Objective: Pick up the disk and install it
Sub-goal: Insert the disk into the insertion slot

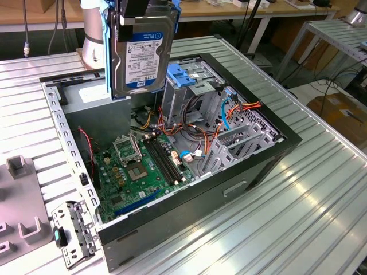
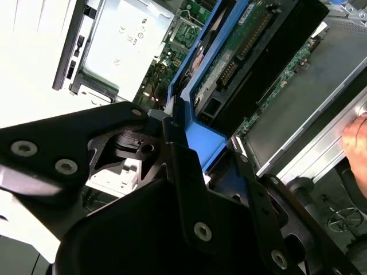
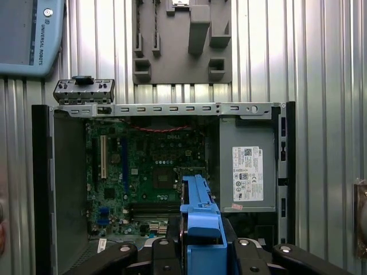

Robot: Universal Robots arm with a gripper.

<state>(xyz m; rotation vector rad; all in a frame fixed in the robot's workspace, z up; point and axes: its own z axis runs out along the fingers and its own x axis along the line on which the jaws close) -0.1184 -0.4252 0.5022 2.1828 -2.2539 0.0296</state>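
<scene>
The disk [image 1: 140, 57] hangs upright above the open computer case [image 1: 252, 166], its white-and-blue label facing the exterior camera and blue rails along its sides. My gripper [image 1: 143, 16] is shut on its top end. The disk is over the back of the case, toward the exterior view's left of the blue drive bay [image 1: 186, 74] and clear of the parts below it. In the first wrist view the disk's blue rail [image 3: 198, 212] runs out from between my black fingers [image 3: 166, 252], over the green motherboard [image 3: 149, 172]. The second wrist view shows the disk's circuit-board side [image 2: 229, 63].
Inside the case are the motherboard [image 1: 143, 166], orange and red cables [image 1: 195, 129] and a grey power-supply box [image 3: 248, 172]. A metal bracket [image 1: 71, 232] and a grey fixture plate [image 1: 23, 223] lie at the exterior view's lower left. A person's hand [image 2: 355, 140] rests by the case.
</scene>
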